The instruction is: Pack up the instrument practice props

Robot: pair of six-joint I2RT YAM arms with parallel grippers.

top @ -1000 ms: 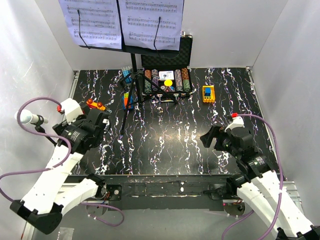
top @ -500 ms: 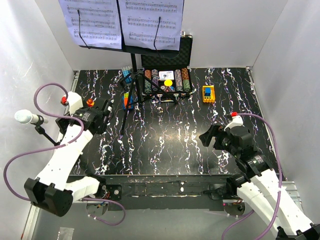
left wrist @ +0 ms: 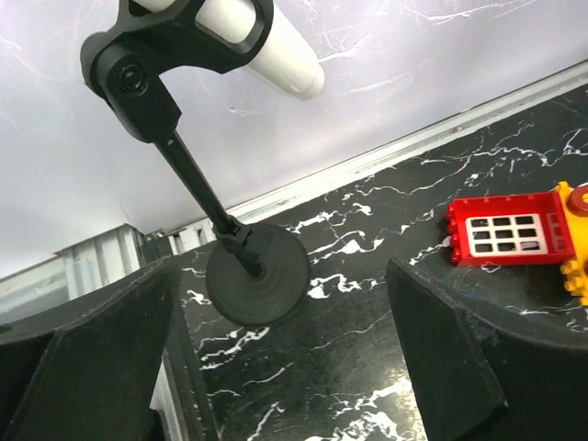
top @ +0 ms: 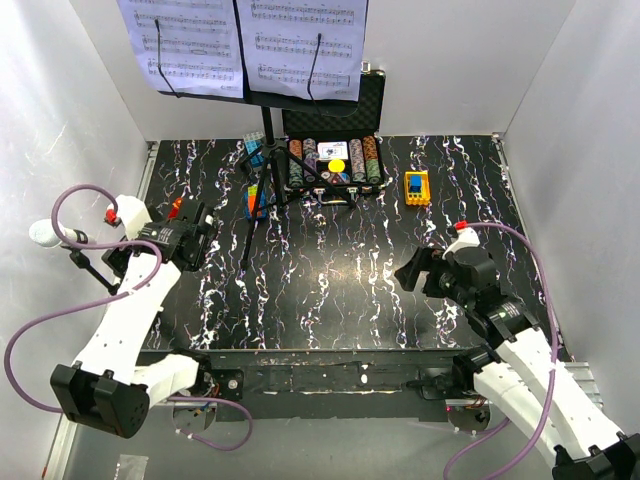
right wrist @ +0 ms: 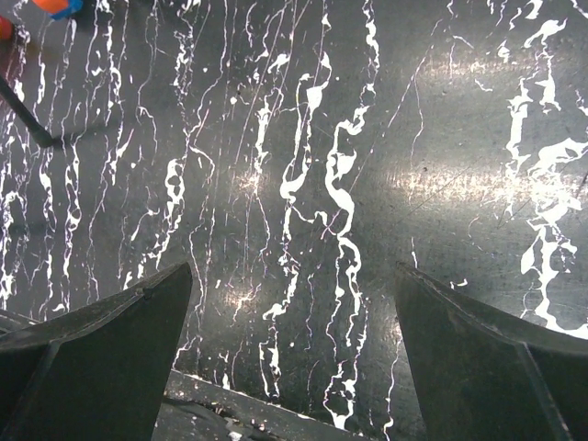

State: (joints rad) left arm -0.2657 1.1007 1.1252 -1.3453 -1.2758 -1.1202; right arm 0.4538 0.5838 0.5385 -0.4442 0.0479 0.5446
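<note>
**Item 1. Microphone** point(left wrist: 276, 55), white, clipped into a black round-base stand point(left wrist: 257, 273).
- Location: left edge of the desk point(top: 350, 290), hard by the side wall.
- Base flat on the desk. The rod leans up and to the left in the left wrist view, and the microphone lies crosswise in the clip at its top.

**Item 2. Music stand** point(top: 262, 170), black tripod.
- Location: far edge of the desk, left of centre, upright.
- Two sheet-music pages point(top: 180, 45) sit on its rest.

**Item 3. Left fingers** point(left wrist: 92, 358).
- State: spread wide, nothing between them.
- They point at the stand's base, which lies straight ahead and a little left of their midline, still well short of it.
- Judgement: this arm is much the nearer. The leaning rod is the part to close on, so the fingers need to go forward and straddle it across its length.

**Item 4. Right fingers** point(right wrist: 83, 340).
- State: spread wide, nothing held.
- They hover over bare desk toward the near right corner, well apart from every prop.

**Not for packing**
- Case of poker chips point(top: 333, 160), open at the far edge.
- Red toy block point(left wrist: 510, 234), to the right of the stand's base.
- Yellow toy point(top: 416, 187).
</note>
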